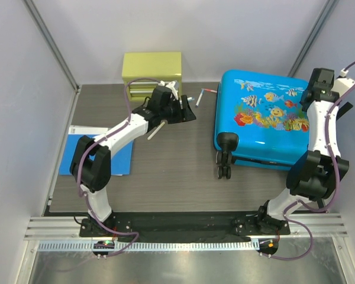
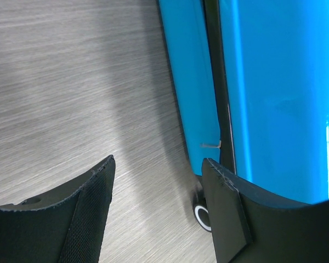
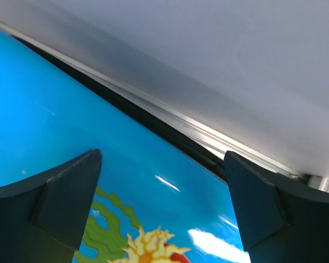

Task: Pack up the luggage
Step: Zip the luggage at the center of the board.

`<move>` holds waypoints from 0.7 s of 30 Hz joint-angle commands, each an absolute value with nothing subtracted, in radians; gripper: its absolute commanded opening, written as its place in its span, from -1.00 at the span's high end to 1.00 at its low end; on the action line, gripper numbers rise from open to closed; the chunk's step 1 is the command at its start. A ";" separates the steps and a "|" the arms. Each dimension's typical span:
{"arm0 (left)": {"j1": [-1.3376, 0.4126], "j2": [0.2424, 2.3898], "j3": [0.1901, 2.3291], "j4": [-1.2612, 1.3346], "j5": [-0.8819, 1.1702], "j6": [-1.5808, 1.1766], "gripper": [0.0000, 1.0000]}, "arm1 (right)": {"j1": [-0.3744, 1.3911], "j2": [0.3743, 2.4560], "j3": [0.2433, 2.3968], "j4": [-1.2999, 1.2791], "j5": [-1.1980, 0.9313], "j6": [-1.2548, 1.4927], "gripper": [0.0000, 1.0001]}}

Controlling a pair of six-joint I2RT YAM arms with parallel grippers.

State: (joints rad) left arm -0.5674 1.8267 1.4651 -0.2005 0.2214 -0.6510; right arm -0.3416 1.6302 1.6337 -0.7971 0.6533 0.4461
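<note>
Hovering above the luggage (image 1: 266, 118), right claw (image 3: 162, 159) released; left claw (image 2: 158, 161) released beside it.

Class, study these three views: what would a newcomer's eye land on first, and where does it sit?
The bright-blue luggage with its fish-and-coral print dominates, lying closed on the right of the table. Next, the left gripper stands open to its left, and the right gripper is open over its far right corner. A yellow-green drawer box sits at the back.
</note>
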 commanded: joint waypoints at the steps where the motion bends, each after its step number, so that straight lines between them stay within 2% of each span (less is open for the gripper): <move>1: -0.566 1.832 1.496 -0.203 0.267 -0.661 -0.30 | -0.342 1.591 1.536 -0.690 0.674 0.469 -0.99; 5: -0.566 1.821 1.470 -0.167 0.255 -0.676 -0.29 | -0.344 1.592 1.448 -0.649 0.568 0.498 -0.99; 9: -0.566 1.827 1.448 -0.101 0.268 -0.724 -0.30 | -0.342 1.591 1.390 -0.635 0.359 0.505 -0.98; 21: -0.566 1.867 1.414 -0.057 0.213 -0.788 -0.28 | -0.327 1.513 1.138 -0.640 0.037 0.511 -0.87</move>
